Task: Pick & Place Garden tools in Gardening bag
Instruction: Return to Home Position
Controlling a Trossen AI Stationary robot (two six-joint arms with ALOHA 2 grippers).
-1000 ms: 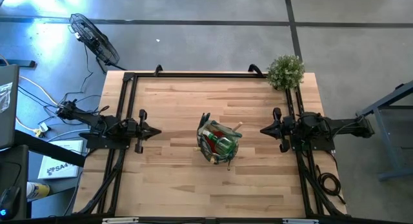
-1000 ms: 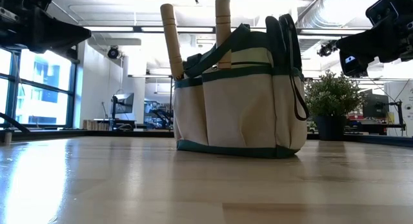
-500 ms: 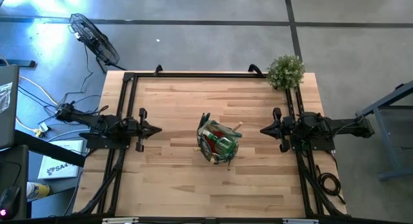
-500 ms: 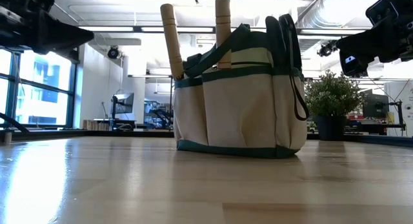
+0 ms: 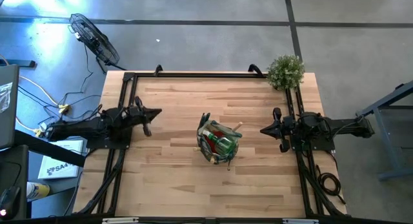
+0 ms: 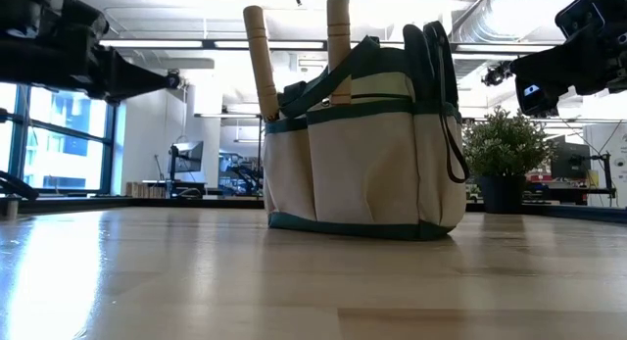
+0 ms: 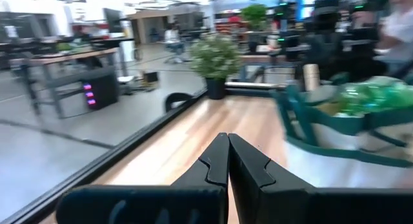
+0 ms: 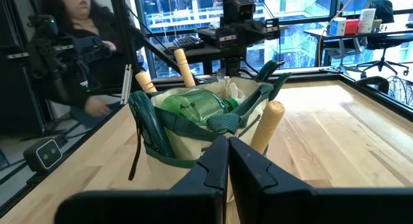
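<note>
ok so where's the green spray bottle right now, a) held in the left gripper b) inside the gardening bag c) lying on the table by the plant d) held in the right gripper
b: the green spray bottle sits inside the gardening bag, while the left gripper and right gripper are both shut on nothing, off to the bag's sides.

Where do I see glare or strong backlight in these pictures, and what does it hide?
Low view: ceiling lights behind the gardening bag wash out the area around the two wooden handles, and the left gripper, raised at the left, is a dark silhouette. High view: glare on the floor by the fan. Right wrist view: bright windows behind the bag.
</note>
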